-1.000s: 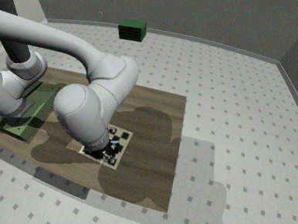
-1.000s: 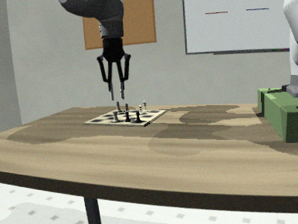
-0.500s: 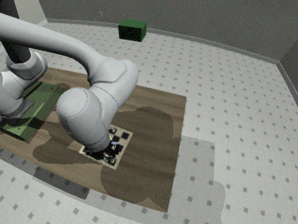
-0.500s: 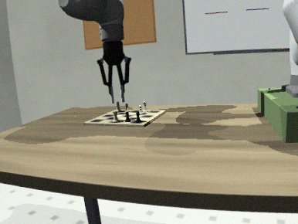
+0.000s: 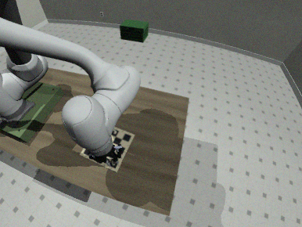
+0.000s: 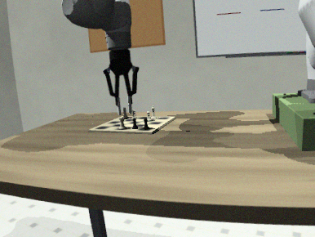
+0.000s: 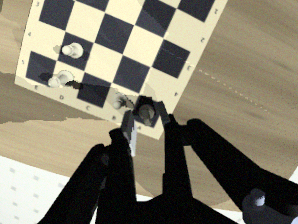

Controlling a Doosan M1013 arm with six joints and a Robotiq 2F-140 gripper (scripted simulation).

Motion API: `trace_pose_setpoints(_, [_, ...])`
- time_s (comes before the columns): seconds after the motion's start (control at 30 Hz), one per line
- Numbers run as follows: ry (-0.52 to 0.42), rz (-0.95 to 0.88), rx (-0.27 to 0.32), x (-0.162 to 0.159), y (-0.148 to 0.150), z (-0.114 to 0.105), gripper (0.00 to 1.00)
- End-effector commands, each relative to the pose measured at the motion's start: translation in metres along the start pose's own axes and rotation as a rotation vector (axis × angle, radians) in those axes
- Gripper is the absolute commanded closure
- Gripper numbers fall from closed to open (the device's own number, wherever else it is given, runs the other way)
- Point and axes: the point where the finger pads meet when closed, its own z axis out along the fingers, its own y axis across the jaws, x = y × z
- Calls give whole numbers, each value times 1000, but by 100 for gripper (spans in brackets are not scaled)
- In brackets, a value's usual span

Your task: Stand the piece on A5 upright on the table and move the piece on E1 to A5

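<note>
Over the A5 corner of the board (image 5: 126, 152) (image 6: 122, 131) (image 7: 182, 85), the claw (image 6: 125, 113) (image 7: 146, 115) points straight down, its fingers a modest gap apart and gripping nothing. The pale piece on A5 (image 6: 125, 114) (image 7: 146, 114) stands upright between them, with the pale piece on B5 (image 7: 119, 102) just beside one finger. What looks like the E1 piece (image 6: 145, 124) is upright at the board's near corner in the exterior view.

I judge the A5 piece light and stiff — little weight to lift, no give under the pads — and perhaps slippery where it tapers. Its body, below the head, seems the best place to take hold; a high pinch could tip it. Next it wants a gentle, centred squeeze — the B5 neighbour leaves that finger little room — then a straight lift and an upright landing on the table (image 5: 156, 180) (image 6: 122, 163) (image 7: 240, 100).
</note>
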Motion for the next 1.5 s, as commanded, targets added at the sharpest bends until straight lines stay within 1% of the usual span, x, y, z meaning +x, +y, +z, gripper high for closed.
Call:
trace_pose_setpoints(0.0, [0,0,0,0,0,1,78])
trace_pose_setpoints(1.2, [0,0,0,0,0,1,78])
trace_pose_setpoints(1.23, [0,0,0,0,0,1,100])
trace_pose_setpoints(1.47, [0,0,0,0,0,1,100])
